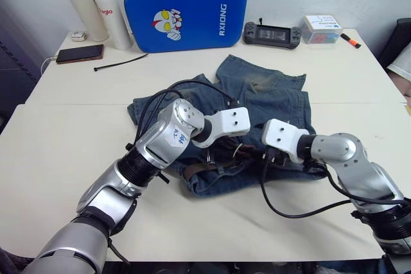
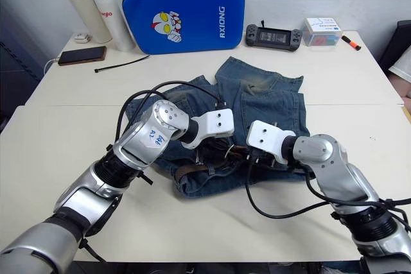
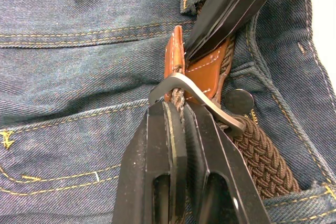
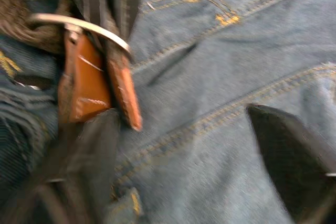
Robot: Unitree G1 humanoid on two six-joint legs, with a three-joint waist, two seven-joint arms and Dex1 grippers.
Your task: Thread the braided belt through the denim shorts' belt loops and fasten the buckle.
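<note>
While left end effector (image 3: pixel 178 129) clamps braided belt (image 3: pixel 262 156) at buckle (image 3: pixel 197 95), right end effector (image 4: pixel 184 150) spread apart, over denim shorts (image 4: pixel 220 66).

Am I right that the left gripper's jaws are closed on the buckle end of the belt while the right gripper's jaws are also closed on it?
Not quite. The left gripper is indeed shut on the braided belt at the buckle, but the right gripper is open: the right wrist view shows its jaws spread wide over the denim shorts, with the belt's leather tip beside one of them.
</note>
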